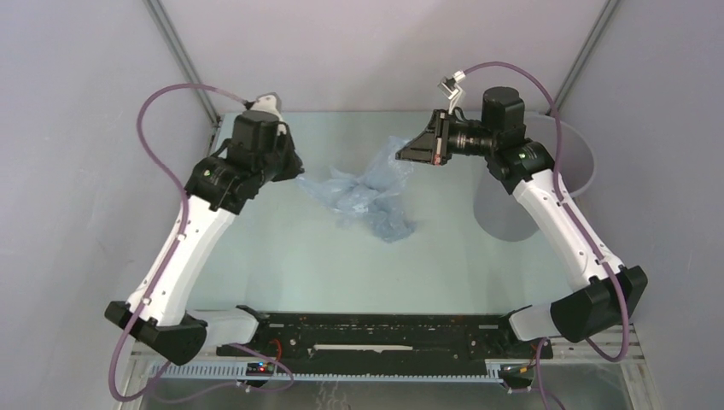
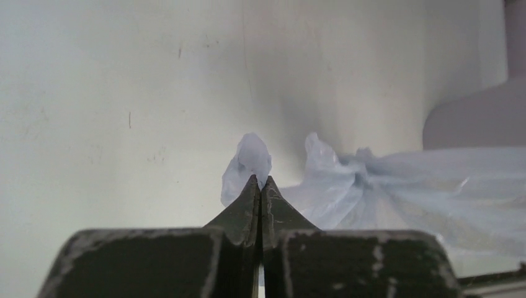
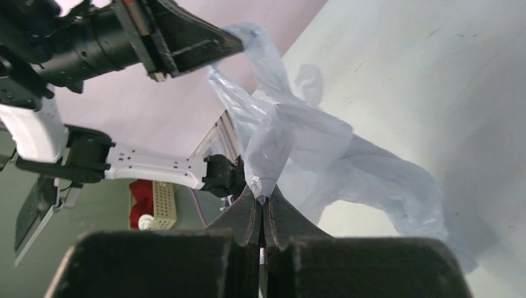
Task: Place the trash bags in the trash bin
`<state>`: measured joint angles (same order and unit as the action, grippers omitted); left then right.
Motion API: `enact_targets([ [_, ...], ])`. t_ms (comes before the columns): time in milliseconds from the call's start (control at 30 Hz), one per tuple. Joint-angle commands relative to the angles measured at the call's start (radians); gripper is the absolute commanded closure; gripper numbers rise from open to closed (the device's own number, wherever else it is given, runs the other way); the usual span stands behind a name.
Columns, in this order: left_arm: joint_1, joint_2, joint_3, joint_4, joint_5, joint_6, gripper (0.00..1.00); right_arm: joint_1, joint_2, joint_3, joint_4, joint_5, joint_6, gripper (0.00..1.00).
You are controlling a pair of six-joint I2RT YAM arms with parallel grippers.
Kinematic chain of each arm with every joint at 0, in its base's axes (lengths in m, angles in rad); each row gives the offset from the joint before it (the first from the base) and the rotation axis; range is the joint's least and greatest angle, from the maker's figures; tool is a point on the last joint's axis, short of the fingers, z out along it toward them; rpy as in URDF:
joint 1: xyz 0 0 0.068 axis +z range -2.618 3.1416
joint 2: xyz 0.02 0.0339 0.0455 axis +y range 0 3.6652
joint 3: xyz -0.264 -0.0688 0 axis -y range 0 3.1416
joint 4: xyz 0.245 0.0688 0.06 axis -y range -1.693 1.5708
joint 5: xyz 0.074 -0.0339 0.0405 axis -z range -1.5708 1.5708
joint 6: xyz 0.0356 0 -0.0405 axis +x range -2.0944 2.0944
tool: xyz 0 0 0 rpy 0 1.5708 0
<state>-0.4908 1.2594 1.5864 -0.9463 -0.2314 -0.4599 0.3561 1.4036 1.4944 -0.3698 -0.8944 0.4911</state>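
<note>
The trash bag (image 1: 367, 195) is seen near the middle of the worktop (image 1: 282, 256), towards its far half, as 1 crumpled, translucent pale-blue sheet. It is held at 2 points, and its lower folds hang above the pale surface below and between those points. In the top view, its left edge is drawn towards the left end effector (image 1: 296, 173) and its upper right corner is raised to the right end effector (image 1: 403, 155).

In the left wrist view, the left end effector (image 1: 296, 173) (image 2: 260, 181) is shown clenched, its 2 fingers pressed together with a small tuft of the bag (image 2: 384, 180) pinched at their tips. From that pinch the plastic is stretched away to the right.

In the right wrist view, the right end effector (image 3: 263, 197) is likewise shown clamped on a twisted corner of the bag (image 3: 322, 149), with no gap visible between the fingers. From there the film rises to the left end effector (image 3: 232, 43) at the upper left of that view, while another fold trails off to the right over the worktop.

The trash bin (image 1: 512, 213) is found at the right side of the worktop, well apart from the bag. Its grey wall is partly covered by the right arm, and none of the bag is seen at its rim.
</note>
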Motion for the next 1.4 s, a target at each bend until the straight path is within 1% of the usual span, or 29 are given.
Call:
enact_targets([
  [0, 0.110, -0.101, -0.007, 0.131, 0.101, -0.120, 1.00, 0.014, -0.054, 0.015, -0.016, 0.119, -0.041, 1.00],
  [67, 0.135, -0.176, -0.125, 0.353, 0.209, -0.122, 1.00, 0.022, -0.052, 0.025, 0.005, 0.153, -0.031, 1.00],
  [133, 0.148, -0.241, -0.227, 0.566, 0.257, -0.143, 1.00, 0.024, -0.027, 0.054, 0.031, 0.191, 0.020, 1.00],
  [200, 0.152, -0.264, -0.274, 0.707, 0.257, -0.160, 1.00, 0.022, 0.014, 0.096, 0.038, 0.228, 0.079, 1.00],
  [267, 0.156, -0.247, -0.266, 0.775, 0.279, -0.160, 1.00, 0.021, 0.054, 0.138, 0.015, 0.255, 0.109, 0.99],
  [367, 0.156, -0.204, -0.211, 0.822, 0.368, -0.122, 1.00, 0.021, 0.106, 0.199, -0.044, 0.247, 0.120, 0.96],
  [433, 0.156, -0.190, -0.194, 0.833, 0.398, -0.095, 1.00, 0.025, 0.123, 0.218, -0.059, 0.208, 0.104, 0.91],
  [500, 0.156, -0.194, -0.215, 0.856, 0.398, -0.079, 1.00, 0.029, 0.125, 0.211, -0.074, 0.180, 0.093, 0.85],
  [567, 0.156, -0.204, -0.242, 0.871, 0.409, -0.067, 1.00, 0.024, 0.116, 0.180, -0.092, 0.149, 0.089, 0.74],
  [600, 0.156, -0.212, -0.255, 0.878, 0.417, -0.067, 1.00, 0.022, 0.111, 0.150, -0.102, 0.131, 0.088, 0.67],
  [667, 0.156, -0.221, -0.279, 0.884, 0.427, -0.075, 1.00, 0.018, 0.107, 0.116, -0.157, 0.107, 0.079, 0.55],
  [700, 0.156, -0.225, -0.292, 0.889, 0.434, -0.080, 1.00, 0.017, 0.107, 0.108, -0.196, 0.108, 0.073, 0.49],
  [767, 0.156, -0.227, -0.313, 0.897, 0.446, -0.092, 1.00, 0.017, 0.107, 0.092, -0.264, 0.133, 0.067, 0.34],
  [800, 0.156, -0.227, -0.321, 0.903, 0.453, -0.099, 1.00, 0.016, 0.109, 0.084, -0.285, 0.138, 0.065, 0.30],
  [900, 0.156, -0.227, -0.334, 0.918, 0.468, -0.119, 1.00, -0.008, 0.116, 0.092, -0.315, 0.103, 0.059, 0.25],
  [1067, 0.156, -0.222, -0.331, 0.922, 0.486, -0.127, 1.00, -0.046, 0.070, 0.108, -0.299, 0.054, 0.031, 0.15],
  [1167, 0.156, -0.217, -0.346, 0.940, 0.502, -0.159, 1.00, -0.028, 0.061, 0.053, -0.303, 0.061, 0.035, 0.15],
  [1300, 0.156, -0.209, -0.367, 0.981, 0.509, -0.187, 1.00, 0.033, 0.055, 0.035, -0.403, 0.102, -0.044, 0.15],
  [1367, 0.156, -0.205, -0.371, 0.983, 0.507, -0.189, 1.00, 0.054, 0.037, 0.031, -0.417, 0.080, -0.048, 0.15],
])
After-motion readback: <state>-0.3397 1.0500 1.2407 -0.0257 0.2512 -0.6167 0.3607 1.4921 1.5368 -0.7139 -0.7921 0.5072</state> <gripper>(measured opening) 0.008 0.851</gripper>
